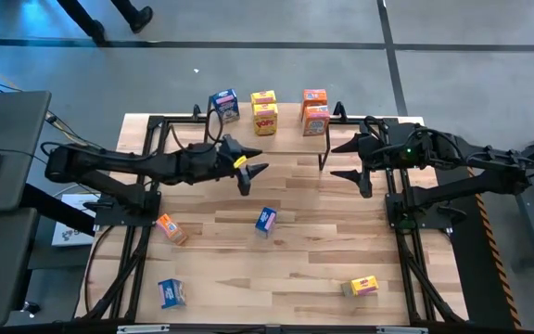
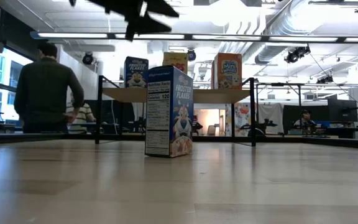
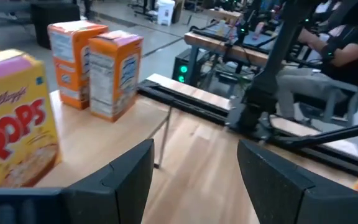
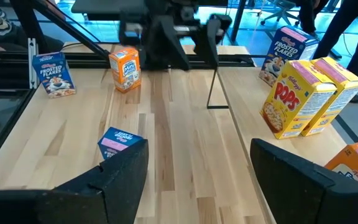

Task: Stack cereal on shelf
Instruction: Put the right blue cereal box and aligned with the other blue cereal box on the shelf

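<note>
Though ringed by cereal (image 1: 265, 220), open tabletop (image 1: 323, 250).

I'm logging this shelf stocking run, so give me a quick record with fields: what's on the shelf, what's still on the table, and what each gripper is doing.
On the shelf: five boxes, namely one blue box, two yellow boxes and two orange boxes.
On the table: four boxes, namely an orange box, a blue box near the middle, a blue box at the near left and a yellow box at the near right.
Left gripper: open, empty, just in front of the shelf.
Right gripper: open, empty, by the shelf's right end.
</note>
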Robot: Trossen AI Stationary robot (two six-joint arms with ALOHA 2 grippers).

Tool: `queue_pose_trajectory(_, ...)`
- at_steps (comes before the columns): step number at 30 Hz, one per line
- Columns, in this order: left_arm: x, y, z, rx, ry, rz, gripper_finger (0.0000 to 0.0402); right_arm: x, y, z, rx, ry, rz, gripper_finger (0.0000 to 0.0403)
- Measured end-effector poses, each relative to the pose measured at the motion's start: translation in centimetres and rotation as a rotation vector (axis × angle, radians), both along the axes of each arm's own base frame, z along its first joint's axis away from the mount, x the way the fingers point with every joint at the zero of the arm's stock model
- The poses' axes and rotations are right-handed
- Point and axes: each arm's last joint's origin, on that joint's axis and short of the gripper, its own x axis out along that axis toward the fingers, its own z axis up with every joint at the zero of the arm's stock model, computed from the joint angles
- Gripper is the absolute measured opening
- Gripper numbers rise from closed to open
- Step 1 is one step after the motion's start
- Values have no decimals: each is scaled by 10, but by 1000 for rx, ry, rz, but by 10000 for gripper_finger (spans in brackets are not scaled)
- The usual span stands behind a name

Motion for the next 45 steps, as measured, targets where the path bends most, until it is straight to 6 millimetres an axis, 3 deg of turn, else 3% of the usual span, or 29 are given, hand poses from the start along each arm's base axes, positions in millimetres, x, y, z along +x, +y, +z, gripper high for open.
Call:
queue_pose_trajectory(5, 3, -6, 31, -73, 26, -2, 223, 0, 0, 0, 0, 1, 0, 275)
queue_pose_trajectory(11, 0, -8, 53, -207, 57, 58, 223, -1, 0, -1, 1, 14, 0, 275)
queue_pose_trajectory(17, -3, -14, 56, -350, 78, 91, 223, -2, 0, -3, 2, 39, -1, 275)
queue_pose_trajectory(32, 24, -61, 24, -531, 136, 29, 223, -4, 0, -9, 62, 93, -29, 275)
queue_pose_trajectory(39, 22, -76, 29, -568, 109, 10, 223, -6, 0, -11, 99, 115, -50, 275)
queue_pose_trajectory(45, 22, -81, 55, -534, 81, 0, 223, -6, 0, -11, 99, 115, -49, 275)
